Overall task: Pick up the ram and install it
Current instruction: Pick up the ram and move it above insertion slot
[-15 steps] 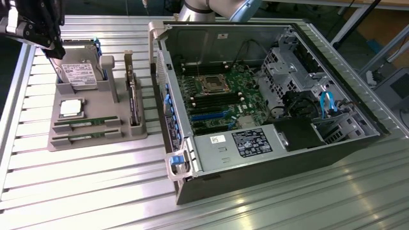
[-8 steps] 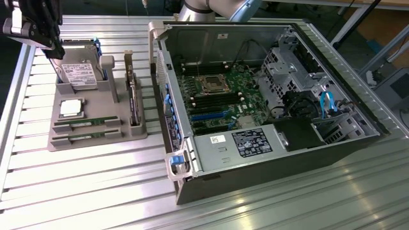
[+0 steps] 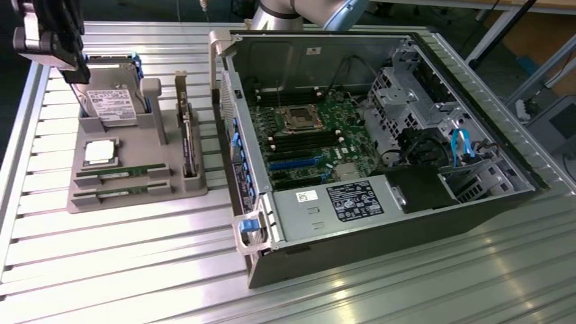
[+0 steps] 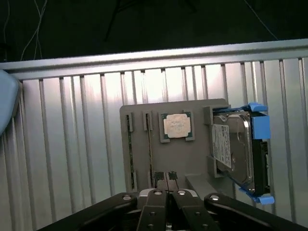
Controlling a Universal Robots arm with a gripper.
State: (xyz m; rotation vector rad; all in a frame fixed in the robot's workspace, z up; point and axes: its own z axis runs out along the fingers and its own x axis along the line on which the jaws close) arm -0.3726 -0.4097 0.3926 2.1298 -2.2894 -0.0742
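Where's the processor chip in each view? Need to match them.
Exterior view: the processor chip lies flat on the grey holder, at the exterior view's left, just in front of the hard drive.
Wrist view: the processor chip sits in its recess on the grey holder, next to the hard drive.
Shared landmark: the hard drive in its blue frame.

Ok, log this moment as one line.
gripper: jaws shut, nothing held, over holder | ram: two sticks in holder slots | case: open
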